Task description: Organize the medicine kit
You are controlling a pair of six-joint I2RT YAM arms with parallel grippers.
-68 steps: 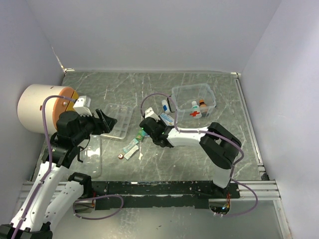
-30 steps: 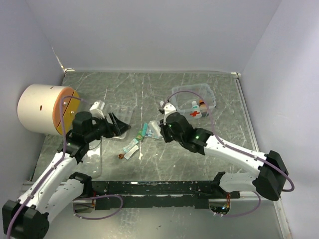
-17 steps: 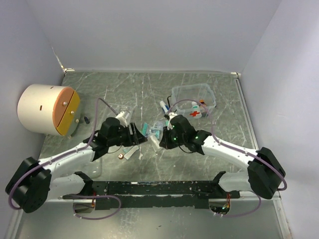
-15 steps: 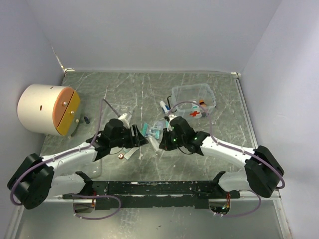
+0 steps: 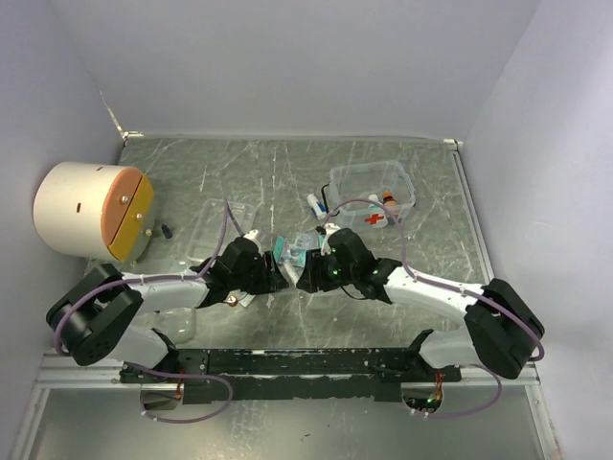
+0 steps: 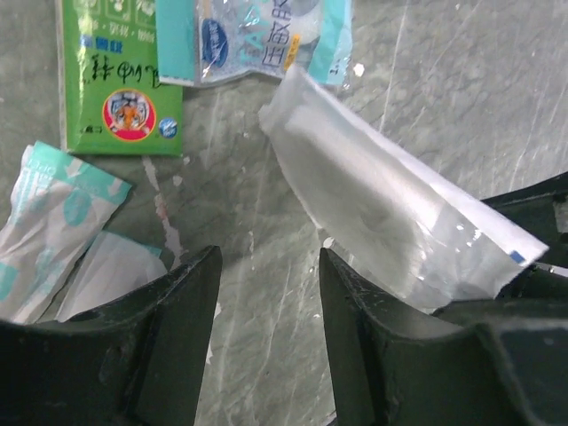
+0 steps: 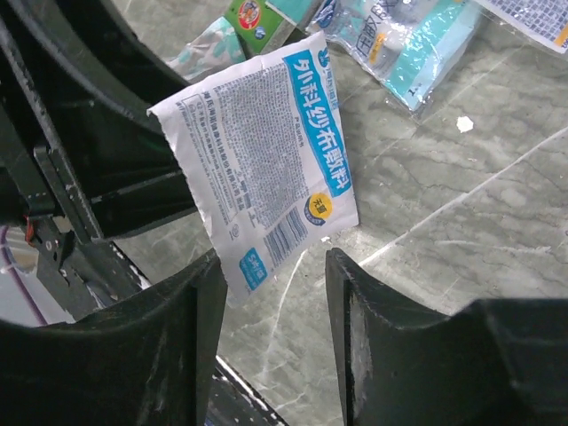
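Several medicine sachets [image 5: 290, 251] lie loose at the table's middle. My left gripper [image 5: 274, 279] and right gripper [image 5: 305, 276] are low and face each other beside them. In the right wrist view a white sachet with blue print [image 7: 257, 169] stands tilted, its lower corner between the jaws of my open right gripper [image 7: 273, 257], by the left finger [image 7: 200, 337]. In the left wrist view its pale back [image 6: 390, 213] shows, and my left gripper [image 6: 268, 257] is open right beside it. A green sachet [image 6: 120, 80], a blue-clear packet [image 6: 257, 35] and a teal-white sachet [image 6: 53, 222] lie beyond.
A clear kit box [image 5: 337, 176] at the back right holds small bottles [image 5: 387, 200] and a red-cross item [image 5: 375, 218]. A small bottle [image 5: 315, 203] lies left of the box. A clear lid [image 5: 215, 225] and a cream and orange cylinder [image 5: 86, 209] are on the left.
The left arm has stretched down and in towards the sachets. The left gripper has moved right, close to the right gripper. The white sachet now stands tilted between them.
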